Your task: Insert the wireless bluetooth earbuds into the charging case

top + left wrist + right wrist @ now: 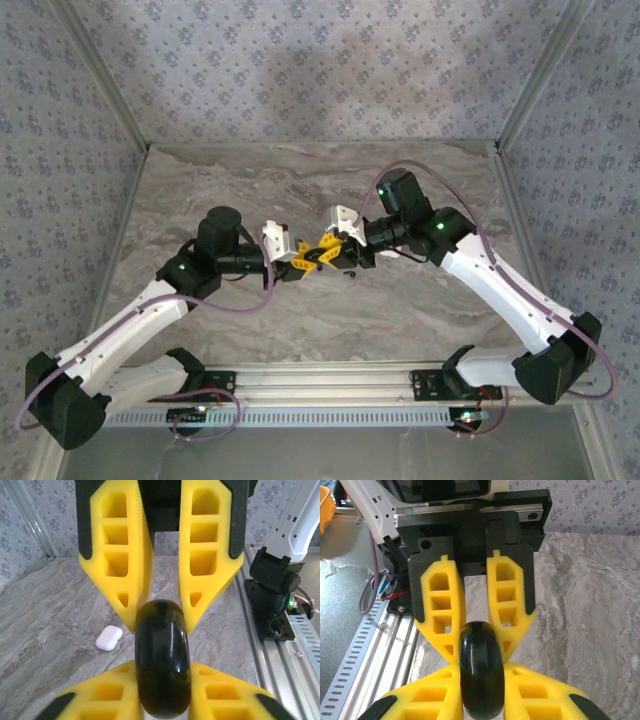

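A glossy black charging case (pixel 162 655), lid closed, hangs above the table between both grippers. My left gripper (pixel 162 669) is opening at its near end, yellow fingers (pixel 105 695) still at both sides. The right gripper (pixel 161 626) clamps the far end from the opposite side. In the right wrist view the case (pixel 481 680) sits in my right gripper (pixel 482 669), with the left gripper (pixel 481 652) meeting it from beyond. From above, the left gripper (pixel 296 262) and the right gripper (pixel 324 250) touch tip to tip at mid-table. The earbuds are hidden.
A small white case (pixel 109 638) lies flat on the marble table (pixel 420 330), beneath and beside the grippers. A tiny dark speck (pixel 352 272) lies on the table under the right wrist. The metal rail (pixel 330 380) runs along the near edge.
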{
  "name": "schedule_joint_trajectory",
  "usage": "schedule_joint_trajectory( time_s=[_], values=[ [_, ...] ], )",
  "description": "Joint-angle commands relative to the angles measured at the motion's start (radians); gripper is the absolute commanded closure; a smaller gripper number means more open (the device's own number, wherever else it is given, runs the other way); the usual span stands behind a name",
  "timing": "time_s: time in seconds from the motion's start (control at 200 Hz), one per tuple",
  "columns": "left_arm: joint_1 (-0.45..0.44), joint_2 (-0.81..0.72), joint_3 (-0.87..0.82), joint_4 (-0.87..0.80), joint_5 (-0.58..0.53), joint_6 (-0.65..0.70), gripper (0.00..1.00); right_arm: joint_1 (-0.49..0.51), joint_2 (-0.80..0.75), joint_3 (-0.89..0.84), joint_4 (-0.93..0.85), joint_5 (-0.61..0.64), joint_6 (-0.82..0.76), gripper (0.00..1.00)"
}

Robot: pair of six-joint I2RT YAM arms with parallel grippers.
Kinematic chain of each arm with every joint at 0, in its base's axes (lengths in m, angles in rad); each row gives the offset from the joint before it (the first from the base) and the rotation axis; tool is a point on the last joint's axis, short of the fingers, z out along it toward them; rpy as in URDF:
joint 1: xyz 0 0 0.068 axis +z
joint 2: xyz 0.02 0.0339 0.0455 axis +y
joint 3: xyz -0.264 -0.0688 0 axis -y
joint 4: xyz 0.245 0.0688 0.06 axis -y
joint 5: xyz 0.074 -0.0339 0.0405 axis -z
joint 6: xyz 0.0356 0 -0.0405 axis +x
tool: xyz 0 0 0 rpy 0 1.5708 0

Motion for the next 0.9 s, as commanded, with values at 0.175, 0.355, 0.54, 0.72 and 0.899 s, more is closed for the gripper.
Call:
schedule_joint_trajectory(
  time_s=[0.175,0.355,0.54,0.72,0.899],
  values=[
    [-0.009,-0.018,0.0,0.053,0.011,-0.027,0.61,-0.016,-0.02,0.009,0.013,-0.029,0.008,0.79],
    [-0.009,-0.014,-0.001,0.058,0.013,-0.029,0.64,-0.016,-0.02,0.007,0.023,-0.032,0.01,0.78],
    [-0.01,-0.014,-0.004,0.057,0.011,-0.03,0.69,-0.018,-0.021,0.006,0.027,-0.037,0.011,0.78],
    [-0.009,-0.017,-0.01,0.058,0.006,-0.035,0.64,-0.019,-0.028,0.007,0.027,-0.041,0.013,0.78],
    [-0.01,-0.015,-0.013,0.062,0.004,-0.035,0.64,-0.02,-0.035,0.005,0.053,-0.042,0.014,0.78]
  ],
)
